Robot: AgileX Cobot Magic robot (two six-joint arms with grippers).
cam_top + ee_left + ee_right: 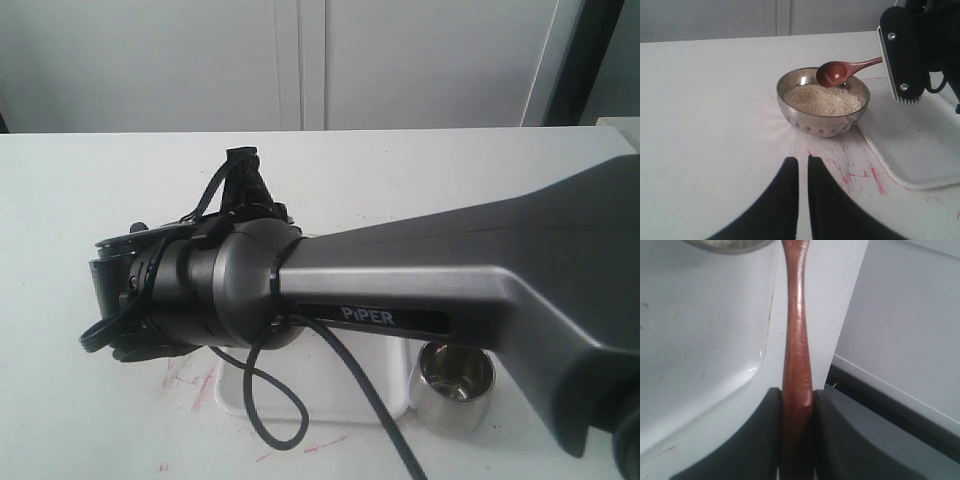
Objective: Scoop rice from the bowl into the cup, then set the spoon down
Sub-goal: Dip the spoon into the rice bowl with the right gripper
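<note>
The steel bowl [822, 120] stands on the white table, and the rice [822, 99] fills it as a pale heap. The wooden spoon [832, 73] hovers with its head over the bowl's far rim, just above the rice, and its hollow looks empty. My right gripper [797, 392] is shut on the spoon's handle [796, 340]. In the exterior view the right arm [400, 290] covers the bowl and spoon. The steel cup [455, 385] stands beside the tray, under that arm. My left gripper [803, 167] hovers well above the table in front of the bowl, slightly open and empty.
A white tray [920, 145] lies on the table next to the bowl, between the bowl and the cup, with its front edge [300, 400] showing below the arm. Red scribbles [860, 172] mark the tabletop. A black cable [270, 400] hangs off the right arm.
</note>
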